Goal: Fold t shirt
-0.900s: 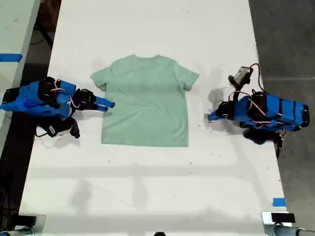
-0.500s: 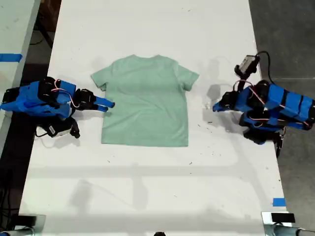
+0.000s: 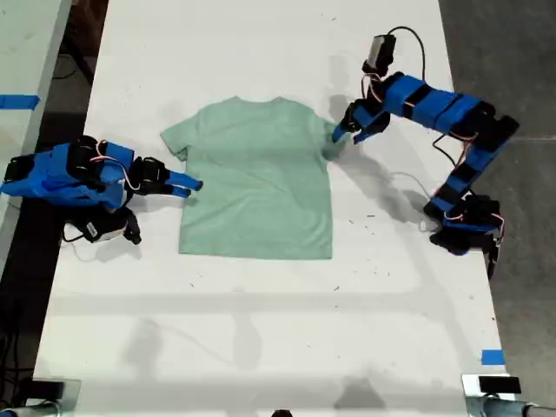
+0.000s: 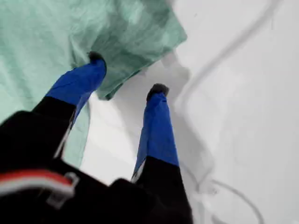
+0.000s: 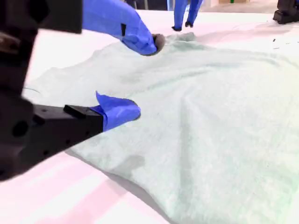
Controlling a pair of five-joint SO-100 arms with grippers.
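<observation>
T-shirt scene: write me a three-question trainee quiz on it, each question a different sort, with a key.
1. True or false: my first gripper is shut on a sleeve of the t shirt.
2. Multiple choice: in the exterior view, my first gripper is at which part of the shirt? A) the bottom hem B) the sleeve on the exterior view's right C) the neck
3. Short answer: how does the shirt lie on the table?

Key
1. False: the first wrist view shows the jaws open, one fingertip over the sleeve edge, the other over bare table.
2. B
3. Spread flat and unfolded, both sleeves out; my second gripper waits open at its other side.
</observation>
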